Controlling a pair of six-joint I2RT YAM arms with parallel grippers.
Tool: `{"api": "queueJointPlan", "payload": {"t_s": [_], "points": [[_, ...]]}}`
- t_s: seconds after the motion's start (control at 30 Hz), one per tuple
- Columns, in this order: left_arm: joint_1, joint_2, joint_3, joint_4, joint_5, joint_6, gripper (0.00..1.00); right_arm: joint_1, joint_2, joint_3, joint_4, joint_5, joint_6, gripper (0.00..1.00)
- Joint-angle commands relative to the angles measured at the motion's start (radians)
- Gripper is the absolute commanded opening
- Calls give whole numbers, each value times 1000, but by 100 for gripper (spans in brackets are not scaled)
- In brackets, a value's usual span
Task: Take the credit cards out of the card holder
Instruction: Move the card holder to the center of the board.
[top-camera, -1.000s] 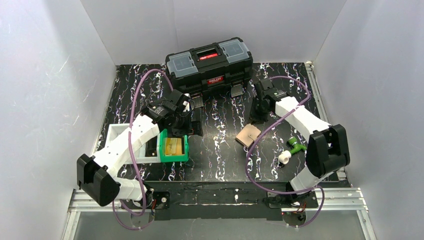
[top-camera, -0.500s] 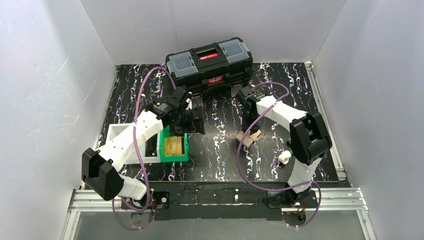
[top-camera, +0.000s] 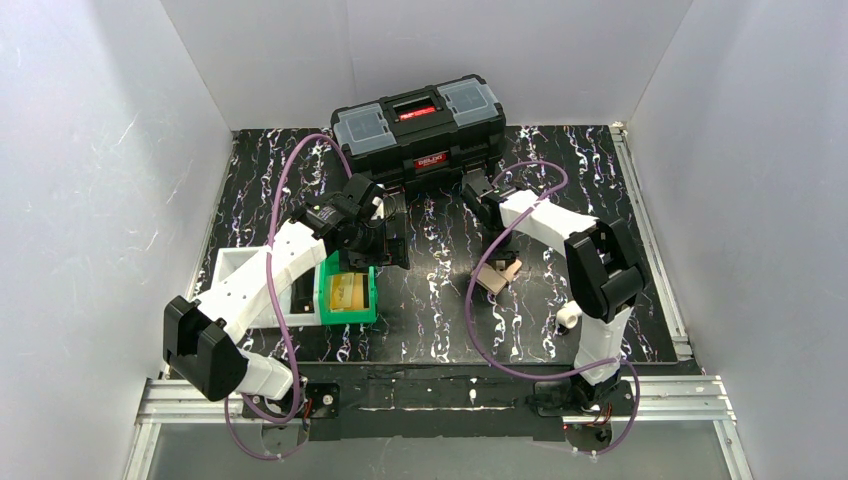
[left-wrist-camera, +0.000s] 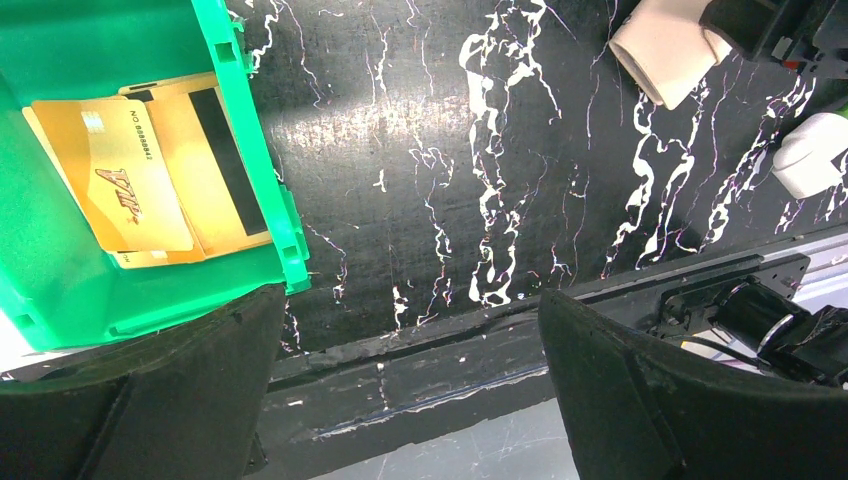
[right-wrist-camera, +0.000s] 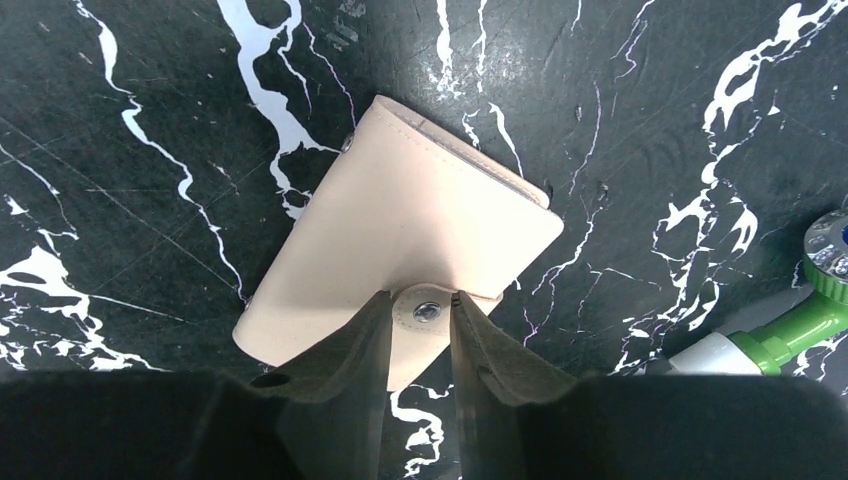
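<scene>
Two grippers, unequal roles: the right gripper (right-wrist-camera: 420, 325) sets narrowly parted fingers astride the snap tab (right-wrist-camera: 425, 312) of the closed card holder (right-wrist-camera: 400, 230), flat on the table (right-wrist-camera: 150, 100), presumably to unfasten it; whether it pinches cannot be told. The left gripper (left-wrist-camera: 408, 310), spread wide and empty, hangs beside the green bin (left-wrist-camera: 60, 280).

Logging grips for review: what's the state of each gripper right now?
Left gripper: open, empty.
Right gripper: jaws narrow, straddling the snap tab of the card holder; grip cannot be told.

Robot lab cell: white panel walls (top-camera: 100, 150), aluminium rail (top-camera: 690, 388), left arm (top-camera: 270, 262), right arm (top-camera: 545, 220) bolted to black marbled table (top-camera: 440, 320).
</scene>
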Motion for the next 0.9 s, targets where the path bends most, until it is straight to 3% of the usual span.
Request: {"api": "queueJointPlan", "payload": {"t_s": [0.0, 0.33, 0.63, 0.87], "points": [[6, -9, 18, -28, 6, 11, 98, 7, 26, 13, 7, 0, 13, 36], [6, -14, 1, -23, 5, 5, 98, 18, 57, -25, 62, -75, 18, 39], [6, -17, -22, -20, 4, -6, 98, 21, -3, -138, 219, -252, -4, 2], [6, 0, -37, -6, 14, -28, 98, 54, -75, -181, 359, -404, -54, 1]]}}
